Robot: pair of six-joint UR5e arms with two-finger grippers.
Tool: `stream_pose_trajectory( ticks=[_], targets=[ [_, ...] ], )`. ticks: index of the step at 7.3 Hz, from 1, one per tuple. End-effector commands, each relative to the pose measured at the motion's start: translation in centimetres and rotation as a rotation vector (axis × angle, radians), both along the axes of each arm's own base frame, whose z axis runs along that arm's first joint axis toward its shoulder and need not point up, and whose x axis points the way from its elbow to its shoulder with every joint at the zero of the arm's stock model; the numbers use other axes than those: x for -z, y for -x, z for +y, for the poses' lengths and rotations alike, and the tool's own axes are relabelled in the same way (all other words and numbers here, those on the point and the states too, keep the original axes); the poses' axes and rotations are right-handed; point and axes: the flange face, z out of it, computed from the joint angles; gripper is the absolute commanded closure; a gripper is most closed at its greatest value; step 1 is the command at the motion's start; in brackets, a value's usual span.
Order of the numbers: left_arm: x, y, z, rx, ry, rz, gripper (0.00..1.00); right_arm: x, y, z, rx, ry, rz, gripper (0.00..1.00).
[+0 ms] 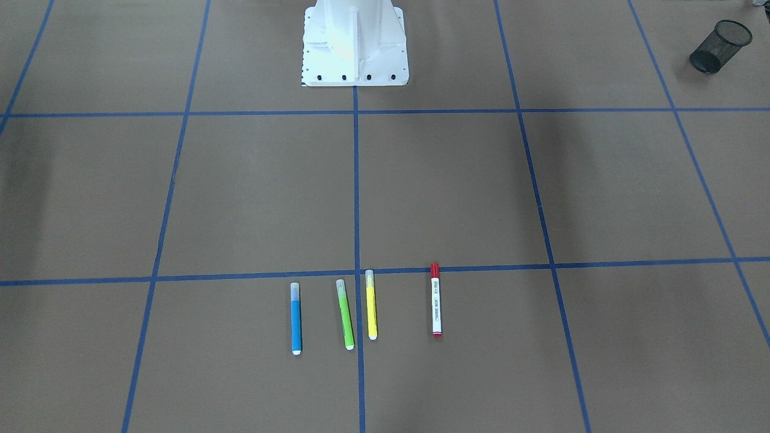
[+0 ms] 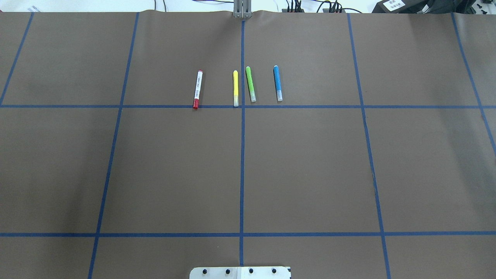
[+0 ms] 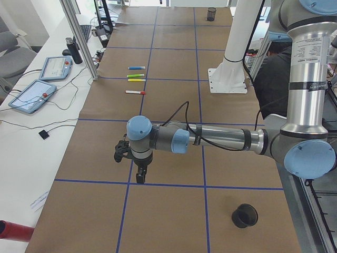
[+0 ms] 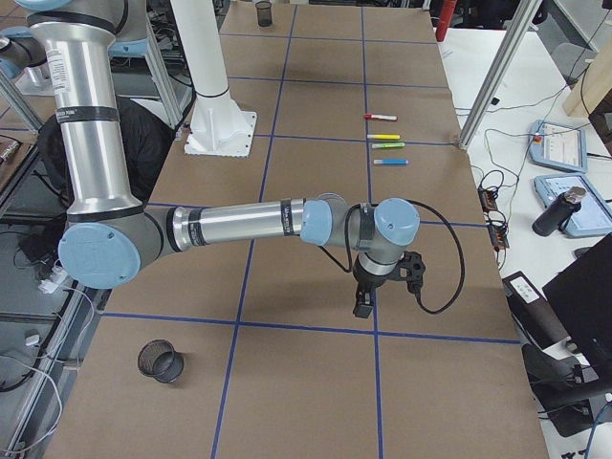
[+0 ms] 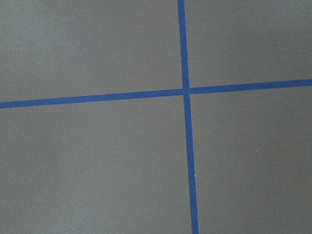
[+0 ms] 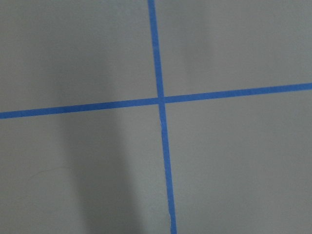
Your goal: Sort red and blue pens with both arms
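Observation:
The red pen [image 1: 435,299], white-barrelled with a red cap, lies at the end of a row of markers on the brown table. The blue pen [image 1: 295,319] lies at the row's other end, its greyish cap towards the robot. Overhead, the red pen [image 2: 197,89] is on the left and the blue pen [image 2: 277,83] on the right. My left gripper [image 3: 139,178] hangs over a tape crossing, far from the row. My right gripper [image 4: 362,306] hangs likewise at the other end of the table. I cannot tell whether either is open or shut. Both wrist views show only table and tape.
A green highlighter [image 1: 345,313] and a yellow highlighter [image 1: 371,305] lie between the two pens. A black mesh cup [image 3: 245,215] stands near my left arm's base side, another mesh cup [image 4: 160,360] near my right arm. The white pedestal [image 1: 355,45] stands mid-table.

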Motion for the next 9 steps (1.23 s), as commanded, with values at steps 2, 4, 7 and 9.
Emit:
stream_pose_trajectory(
  ticks=[2, 4, 7, 9],
  targets=[
    [6.2, -4.4, -3.0, -0.079, -0.131, 0.018, 0.00, 8.1, 6.5, -5.6, 0.107, -0.140, 0.030, 0.00],
    [9.9, -11.9, -5.6, -0.186, -0.172, 0.025, 0.00, 10.4, 10.1, -6.6, 0.140, -0.170, 0.027, 0.00],
    [17.9, -21.2, -10.7, -0.206, -0.195, 0.048, 0.00, 5.9, 10.1, -4.3, 0.142, -0.308, 0.000, 0.00],
    [25.2, -24.9, -13.7, -0.109, -0.158, 0.098, 0.00, 4.8, 10.0, -4.1, 0.135, -0.340, -0.004, 0.00]
  ],
)
